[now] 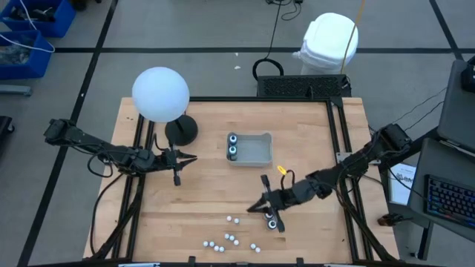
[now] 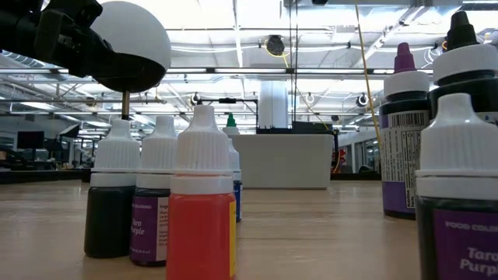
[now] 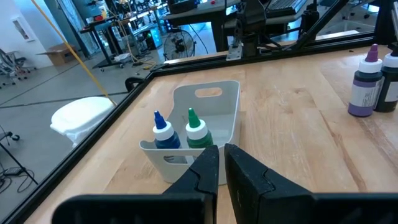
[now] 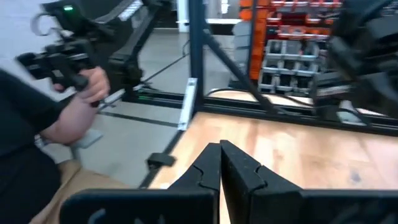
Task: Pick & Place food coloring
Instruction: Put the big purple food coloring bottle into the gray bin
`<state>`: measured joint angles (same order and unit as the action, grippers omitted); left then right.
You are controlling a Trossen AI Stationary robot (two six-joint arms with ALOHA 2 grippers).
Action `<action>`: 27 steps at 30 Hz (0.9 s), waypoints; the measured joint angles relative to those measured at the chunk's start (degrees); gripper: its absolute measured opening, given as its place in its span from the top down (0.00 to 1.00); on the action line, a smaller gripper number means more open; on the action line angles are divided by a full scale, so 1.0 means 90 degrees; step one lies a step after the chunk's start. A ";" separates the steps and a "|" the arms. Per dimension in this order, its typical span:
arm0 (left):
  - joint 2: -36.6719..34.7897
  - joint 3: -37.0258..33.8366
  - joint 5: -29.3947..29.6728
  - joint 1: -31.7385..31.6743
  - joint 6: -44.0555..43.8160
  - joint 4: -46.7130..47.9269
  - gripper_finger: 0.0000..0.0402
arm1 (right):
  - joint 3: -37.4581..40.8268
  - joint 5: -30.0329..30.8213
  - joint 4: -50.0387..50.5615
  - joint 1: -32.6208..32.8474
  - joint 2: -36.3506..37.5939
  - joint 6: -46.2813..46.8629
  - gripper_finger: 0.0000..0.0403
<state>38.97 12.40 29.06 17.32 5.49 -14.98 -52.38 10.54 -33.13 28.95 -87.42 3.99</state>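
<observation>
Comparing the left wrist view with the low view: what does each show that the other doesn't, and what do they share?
Only the left wrist view shows the inside of the grey tray, with a blue-tipped bottle and a green-tipped bottle standing in it. Only the low view shows a close row of bottles, among them an orange-red bottle, and the white globe lamp. Both show the wooden table, the grey tray, the left gripper and a purple bottle with a pointed tip.

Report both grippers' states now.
Left gripper: shut, holding nothing, beside the tray.
Right gripper: shut, holding nothing visible.
</observation>
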 joint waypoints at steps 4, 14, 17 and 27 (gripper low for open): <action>0.0001 0.0000 0.0000 0.0001 -0.0001 -0.0002 0.91 | 0.0003 0.0316 0.0014 0.0384 0.0000 -0.0087 1.00; 0.0000 0.0000 0.0000 0.0002 -0.0060 -0.0002 0.91 | 0.0937 0.0659 -0.0894 0.0797 -0.0005 -0.0297 1.00; 0.0001 0.0000 0.0000 0.0000 -0.0077 -0.0005 0.91 | 0.1235 0.0654 -0.1174 0.0748 -0.0005 -0.0244 1.00; -0.0001 0.0000 0.0000 0.0000 -0.0045 -0.0002 0.91 | 0.1778 0.0660 -0.1304 0.0609 0.0076 -0.0172 1.00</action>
<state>38.96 12.40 29.06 17.32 5.08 -15.00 -36.38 16.48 -44.87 34.43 -86.73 2.44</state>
